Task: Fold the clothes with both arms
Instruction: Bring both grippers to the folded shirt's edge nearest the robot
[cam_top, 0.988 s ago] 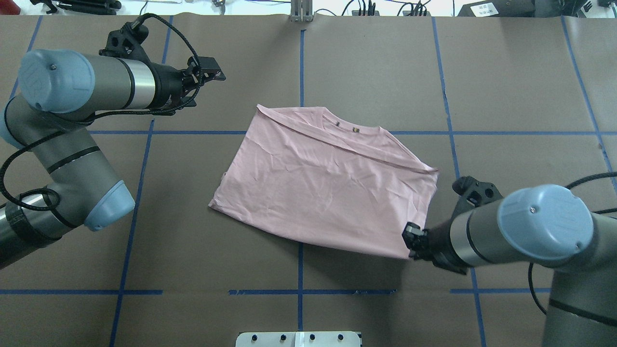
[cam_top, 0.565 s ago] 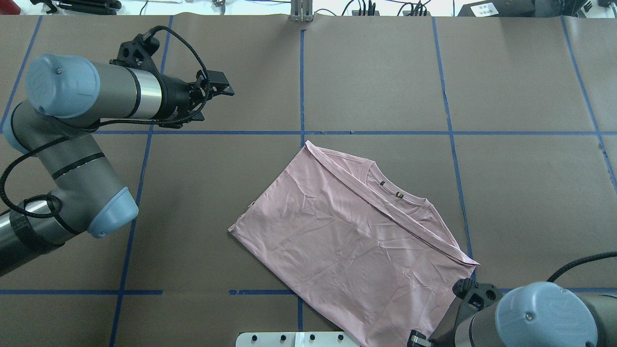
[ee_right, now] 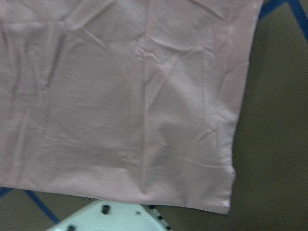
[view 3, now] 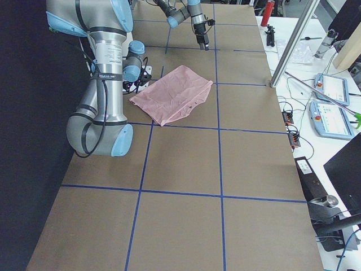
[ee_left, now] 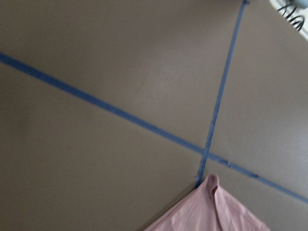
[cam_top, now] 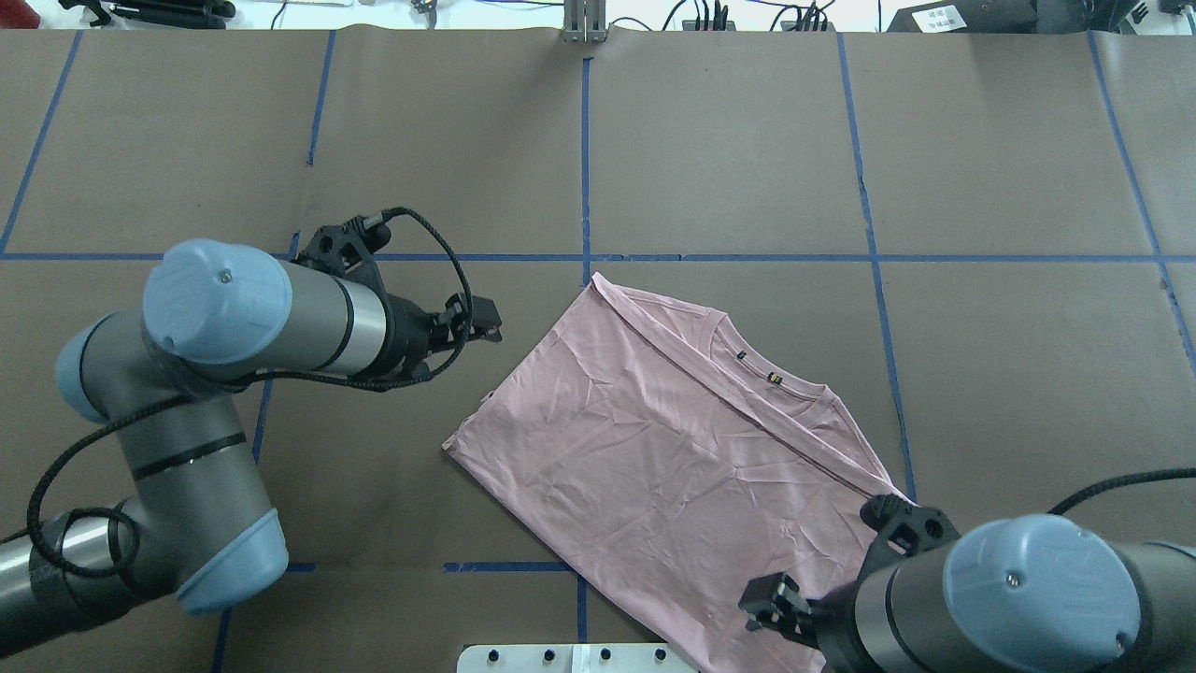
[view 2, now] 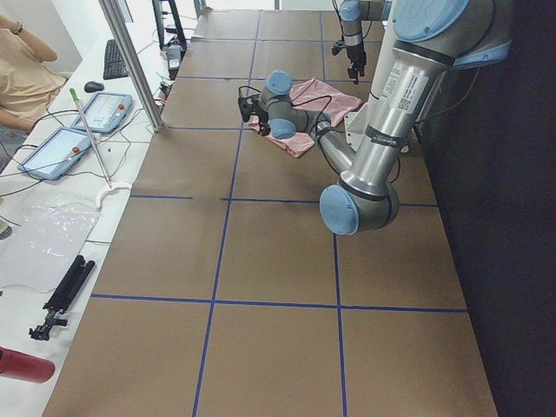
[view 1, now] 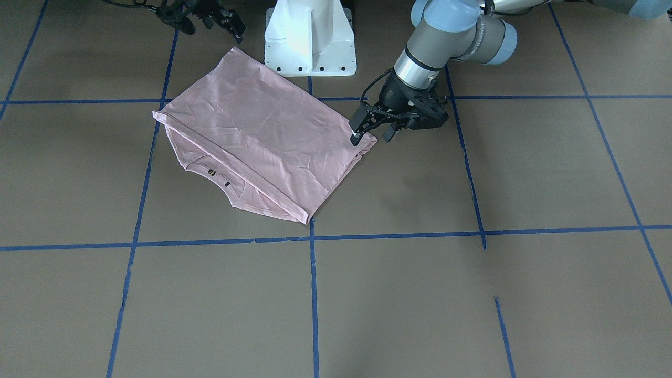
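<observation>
Overhead exterior: left gripper [cam_top: 491, 322] spread near T-shirt [cam_top: 654, 449], right gripper [cam_top: 759, 609] spread above it, by pedestal [cam_top: 523, 659].

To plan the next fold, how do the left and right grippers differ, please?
The left gripper is off the shirt, over bare table; the right gripper hangs over it. The left gripper is by the shirt's left edge, the right gripper by its near corner at the base. Both are open.

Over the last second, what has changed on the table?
The right gripper dragged the T-shirt toward the robot and to its right, then seems to have let the corner go. The left gripper, open, swung in to the shirt's left corner. The fold itself stayed as it was.
</observation>
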You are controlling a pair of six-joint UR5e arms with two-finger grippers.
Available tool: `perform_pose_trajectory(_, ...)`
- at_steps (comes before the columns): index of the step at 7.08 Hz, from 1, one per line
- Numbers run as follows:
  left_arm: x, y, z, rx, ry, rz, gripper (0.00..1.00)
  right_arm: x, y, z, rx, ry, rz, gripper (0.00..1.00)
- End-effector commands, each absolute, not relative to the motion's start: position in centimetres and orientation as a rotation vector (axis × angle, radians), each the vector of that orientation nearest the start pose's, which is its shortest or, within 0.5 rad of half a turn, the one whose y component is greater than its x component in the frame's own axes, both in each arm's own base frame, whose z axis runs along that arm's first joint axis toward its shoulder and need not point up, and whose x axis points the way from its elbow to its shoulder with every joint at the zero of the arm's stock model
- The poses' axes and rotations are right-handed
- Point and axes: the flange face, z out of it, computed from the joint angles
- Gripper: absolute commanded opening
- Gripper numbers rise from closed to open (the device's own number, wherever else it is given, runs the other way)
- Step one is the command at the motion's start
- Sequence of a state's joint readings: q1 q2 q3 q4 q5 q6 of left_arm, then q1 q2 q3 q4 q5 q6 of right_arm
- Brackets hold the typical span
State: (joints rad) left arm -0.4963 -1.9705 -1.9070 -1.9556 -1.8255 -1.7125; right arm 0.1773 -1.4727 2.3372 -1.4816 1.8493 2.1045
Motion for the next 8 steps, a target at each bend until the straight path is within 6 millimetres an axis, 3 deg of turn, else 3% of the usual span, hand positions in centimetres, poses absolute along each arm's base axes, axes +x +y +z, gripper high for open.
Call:
perform_pose_trajectory(1, 51.4, -30.1, 25.5, -0.098, 0.952, -0.392, 0.94, -39.0, -25.6, 20.0, -0.31, -1.11, 0.629, 1.0)
perform_pose_trajectory(2, 52.3, -29.8, 25.2, -0.055, 0.947, -0.403, 0.9, -39.5, -26.2, 20.0, -0.301, -1.112, 0.639, 1.0)
perform_pose_trajectory(3, 53.5, -30.0, 26.4, -0.046, 0.916, -0.408, 0.88, -39.9, -26.3, 20.3, -0.302, -1.104, 0.64, 1.0)
perform_pose_trajectory(5, 53.8, -30.6, 26.5, 0.003, 0.911, -0.421, 0.85, -39.9, -26.4, 20.5, -0.3, -1.099, 0.644, 1.0)
perform_pose_trajectory(8, 55.1, -31.4, 28.8, 0.031, 0.856, -0.441, 0.8, -40.2, -26.6, 21.0, -0.287, -1.088, 0.652, 1.0)
